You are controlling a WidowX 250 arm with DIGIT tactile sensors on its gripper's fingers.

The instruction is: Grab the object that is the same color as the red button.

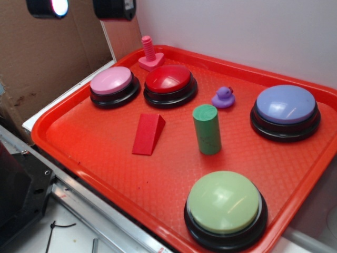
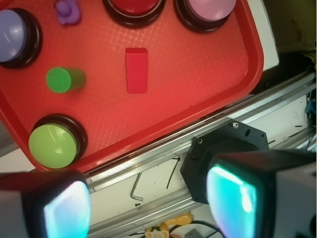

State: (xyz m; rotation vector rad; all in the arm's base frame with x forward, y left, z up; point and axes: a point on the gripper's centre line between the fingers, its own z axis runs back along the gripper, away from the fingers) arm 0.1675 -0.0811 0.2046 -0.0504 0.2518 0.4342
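Observation:
The red wedge block (image 1: pixel 148 134) lies flat on the red tray (image 1: pixel 100 158), just in front of the red button (image 1: pixel 169 81) with its glossy dome on a black base. The wrist view has the wedge (image 2: pixel 136 70) near the upper middle and the red button (image 2: pixel 133 7) cut by the top edge. My gripper (image 1: pixel 81 8) hangs high at the top left, far from the wedge. It is open (image 2: pixel 148 208), with nothing between its glowing pads (image 2: pixel 64 208), and below it are the rails beside the tray.
Also on the tray are a pink button (image 1: pixel 112 83), a pink bolt piece (image 1: pixel 150 52), a purple duck (image 1: pixel 224 97), an upright green cylinder (image 1: pixel 207 129), a lavender button (image 1: pixel 286 108) and a green button (image 1: pixel 225 205). Cardboard (image 1: pixel 42 63) stands at the left. Metal rails (image 2: pixel 198 134) run along the tray.

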